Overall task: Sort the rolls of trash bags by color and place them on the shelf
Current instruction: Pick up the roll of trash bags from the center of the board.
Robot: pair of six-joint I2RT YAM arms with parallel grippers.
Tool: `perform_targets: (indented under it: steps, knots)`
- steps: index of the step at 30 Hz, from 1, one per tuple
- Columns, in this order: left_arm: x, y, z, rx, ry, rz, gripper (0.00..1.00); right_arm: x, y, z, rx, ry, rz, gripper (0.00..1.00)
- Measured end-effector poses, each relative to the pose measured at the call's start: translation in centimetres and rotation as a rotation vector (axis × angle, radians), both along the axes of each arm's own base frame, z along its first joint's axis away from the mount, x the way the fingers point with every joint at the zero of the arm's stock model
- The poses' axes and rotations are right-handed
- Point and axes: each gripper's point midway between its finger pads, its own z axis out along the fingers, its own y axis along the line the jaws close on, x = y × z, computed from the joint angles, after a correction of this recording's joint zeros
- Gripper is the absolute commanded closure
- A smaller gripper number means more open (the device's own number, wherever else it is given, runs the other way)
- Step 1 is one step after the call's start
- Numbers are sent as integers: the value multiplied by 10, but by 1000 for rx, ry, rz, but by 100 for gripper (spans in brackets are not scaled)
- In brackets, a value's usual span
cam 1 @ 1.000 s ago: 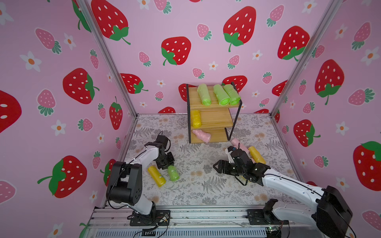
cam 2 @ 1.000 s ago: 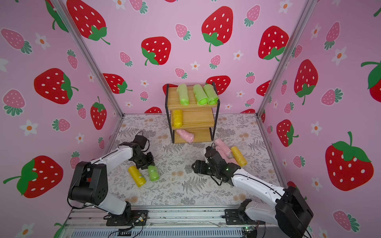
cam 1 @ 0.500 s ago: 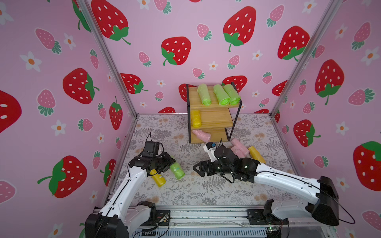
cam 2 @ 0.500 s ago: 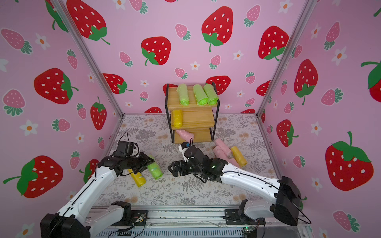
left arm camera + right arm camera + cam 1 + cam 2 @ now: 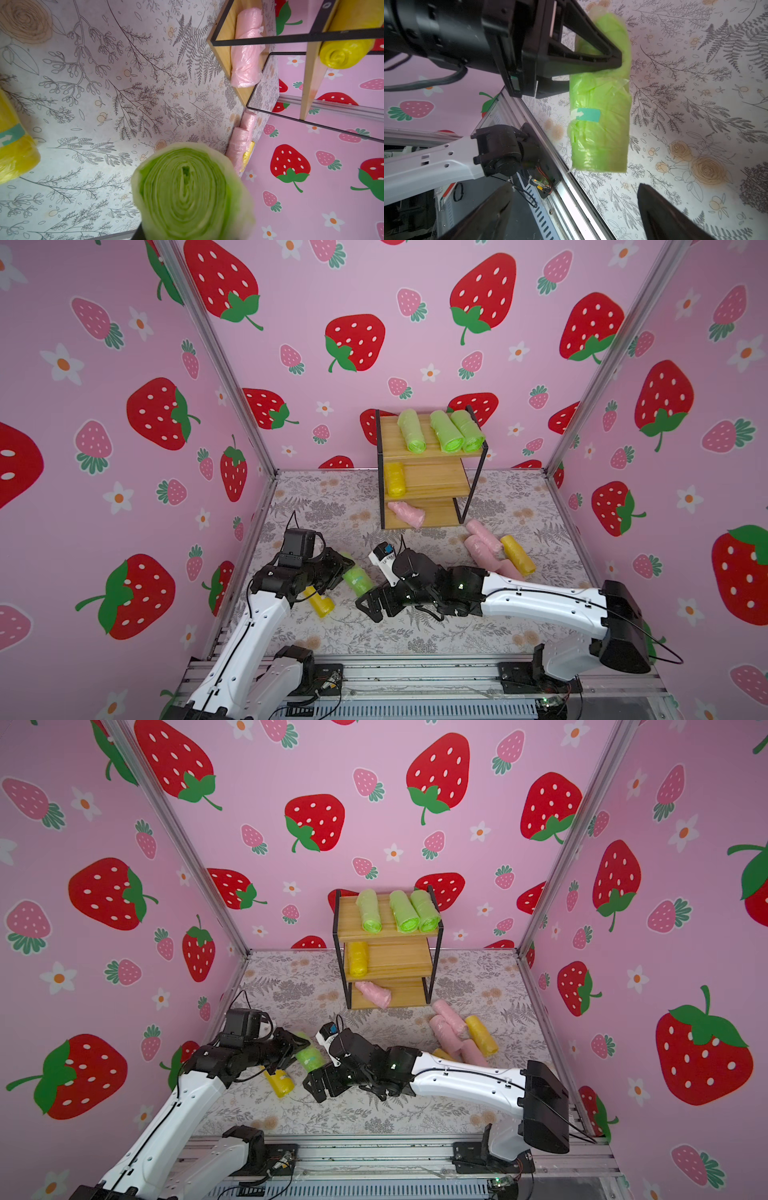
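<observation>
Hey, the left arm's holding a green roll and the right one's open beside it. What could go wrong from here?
The left tool pinches the green roll near one end only, so the soft roll might slip or droop. The open right tool sits close by; a misjudged approach could knock it down by the yellow roll. The shelf already carries three green rolls on top, so space looks tight.

Green roll (image 5: 358, 580), clamped in my left end effector (image 5: 342, 568), blocks my right end effector (image 5: 369, 606) ahead; yellow roll (image 5: 319, 602) beside it; near table (image 5: 415, 635) open.
</observation>
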Motion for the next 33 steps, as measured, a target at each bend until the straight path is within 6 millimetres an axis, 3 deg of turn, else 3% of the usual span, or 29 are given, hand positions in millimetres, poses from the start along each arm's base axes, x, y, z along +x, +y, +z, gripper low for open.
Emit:
perform_targets:
  steps: [10,19,28,33]
  knots:
    - [-9,-4,15,-41,-11,9,100,19,5,7,-85,-101,-59,4]
    - [-11,-7,20,-63,-11,15,100,28,1,-16,-183,-129,-85,9]
    - [-12,-10,21,-78,-6,9,100,30,3,-11,-183,-146,-82,24]
    - [-12,-11,23,-86,-6,10,100,30,8,-6,-173,-153,-72,41]
